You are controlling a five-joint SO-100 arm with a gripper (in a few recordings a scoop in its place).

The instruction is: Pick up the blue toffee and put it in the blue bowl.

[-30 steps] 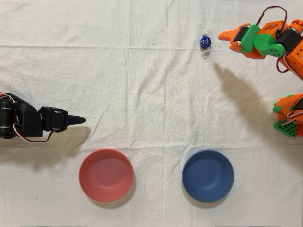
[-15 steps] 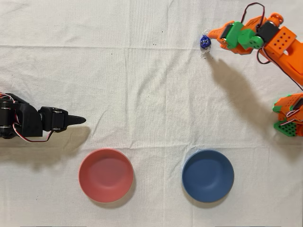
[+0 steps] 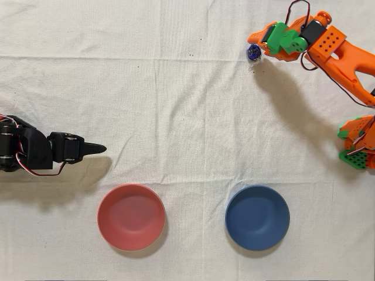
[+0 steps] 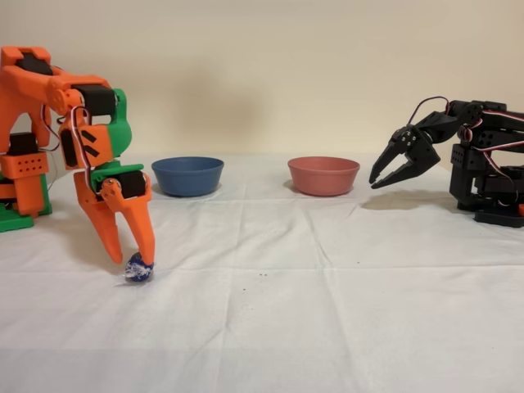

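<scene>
The blue toffee (image 3: 254, 52) lies on the white cloth at the upper right of the overhead view; in the fixed view the toffee (image 4: 137, 268) shows at the lower left. My orange gripper (image 3: 258, 48) has come down over it, open, fingertips almost on the cloth. In the fixed view the gripper (image 4: 132, 259) straddles the candy loosely, and the right finger (image 4: 144, 233) ends just above it. The blue bowl (image 3: 257, 217) stands empty at the lower right of the overhead view; the same bowl (image 4: 187, 178) is behind my arm in the fixed view.
A pinkish-red bowl (image 3: 130, 216) sits left of the blue one in the overhead view, and right of it as the red bowl (image 4: 323, 177) in the fixed view. The idle black arm (image 3: 47, 151) rests at the left edge. My arm's base (image 3: 356, 143) is at the right edge.
My gripper has swung left and down from beside the toffee to right over it. The toffee and both bowls have stayed where they were.
</scene>
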